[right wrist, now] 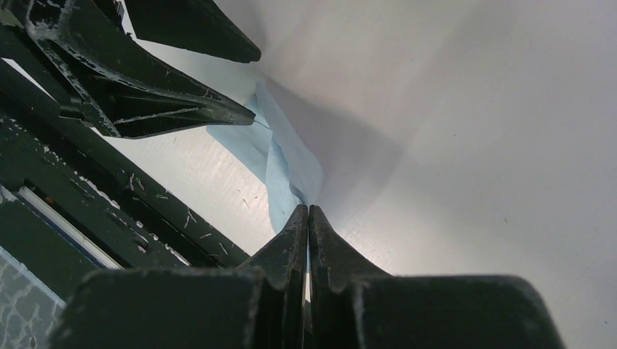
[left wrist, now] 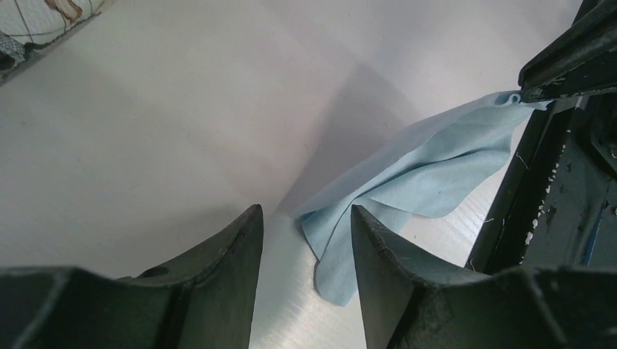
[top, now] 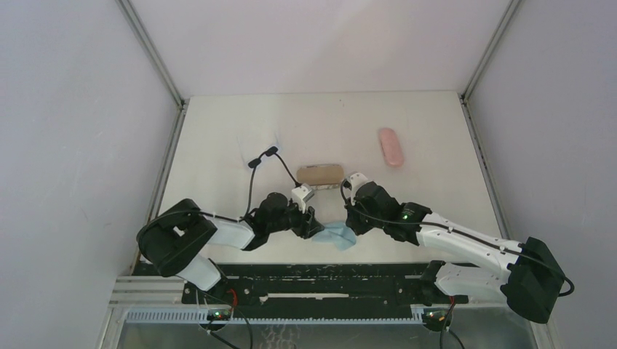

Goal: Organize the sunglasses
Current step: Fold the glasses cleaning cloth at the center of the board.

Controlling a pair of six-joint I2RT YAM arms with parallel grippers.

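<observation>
**Cloth in the air, sunglasses waiting**

Both arms meet low over the near edge of the table (top: 218, 131), and the job in hand is the light-blue cloth (left wrist: 422, 167), not the glasses themselves. The right gripper (right wrist: 308, 211) has its fingers pressed tight together with a corner of the cloth pinched between the tips, and the fabric hangs away from it in a loose fold. Opposite it, the left gripper (left wrist: 305, 214) holds nothing. Its fingers stand a moderate gap apart, and the cloth's drooping lower edge sits just ahead of them, close to the right-hand finger.

The black sunglasses (top: 271, 153), or what reads as them, lie well beyond the left gripper and off to its left, touched by nobody. The white-framed pair I cannot find in any view. A tan case (top: 320, 174) sits just past both grippers, and a pink case (top: 391, 147) lies farther out, beyond the right one.

By my reading this is a cloth-handling step, with the sunglasses not yet dealt with. The next move calls for the left gripper to edge forward and a touch to its right, then clamp the free edge. After that the two arms have to move together so the fabric doesn't slip out.
</observation>
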